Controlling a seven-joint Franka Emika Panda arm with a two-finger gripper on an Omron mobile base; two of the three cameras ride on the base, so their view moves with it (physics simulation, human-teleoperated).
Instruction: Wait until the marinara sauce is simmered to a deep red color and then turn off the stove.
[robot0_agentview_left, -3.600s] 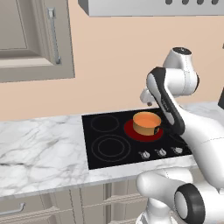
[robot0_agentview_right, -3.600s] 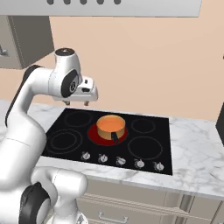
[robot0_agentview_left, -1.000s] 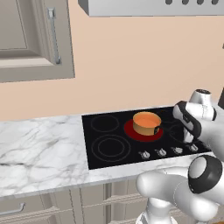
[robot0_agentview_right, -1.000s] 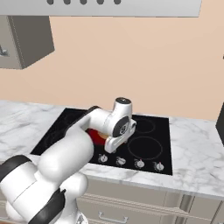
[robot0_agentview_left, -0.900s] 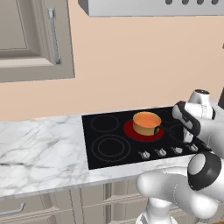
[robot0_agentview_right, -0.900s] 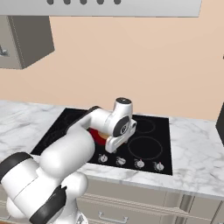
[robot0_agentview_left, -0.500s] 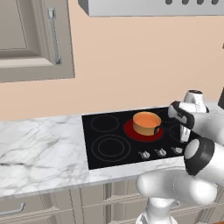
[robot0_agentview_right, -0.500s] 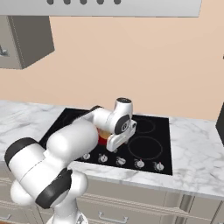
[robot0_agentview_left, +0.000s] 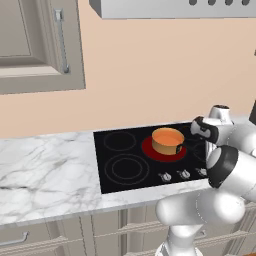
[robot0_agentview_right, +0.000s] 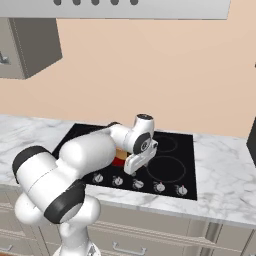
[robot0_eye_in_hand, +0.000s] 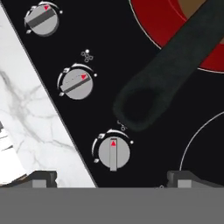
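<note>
I see the white marble worktop (robot0_agentview_left: 45, 170) carrying the stove (robot0_agentview_left: 125, 172), a flat black glass cooktop set into it, with silver knobs along its front edge. The centre burner ring (robot0_agentview_left: 150, 150) glows red, and on it stands a small round tan-orange pot (robot0_agentview_left: 167, 142) filled with the marinara sauce (robot0_agentview_left: 167, 135), a smooth orange disc of liquid. My white arm reaches low over the right front of the stove. In the hand view the pot's long dark handle (robot0_eye_in_hand: 170, 74) crosses the frame from the glowing ring. The pincer (robot0_eye_in_hand: 111, 177) hangs wide open, holding nothing, its tips either side of a round silver knob (robot0_eye_in_hand: 113, 153) whose red marker points towards the handle.
</note>
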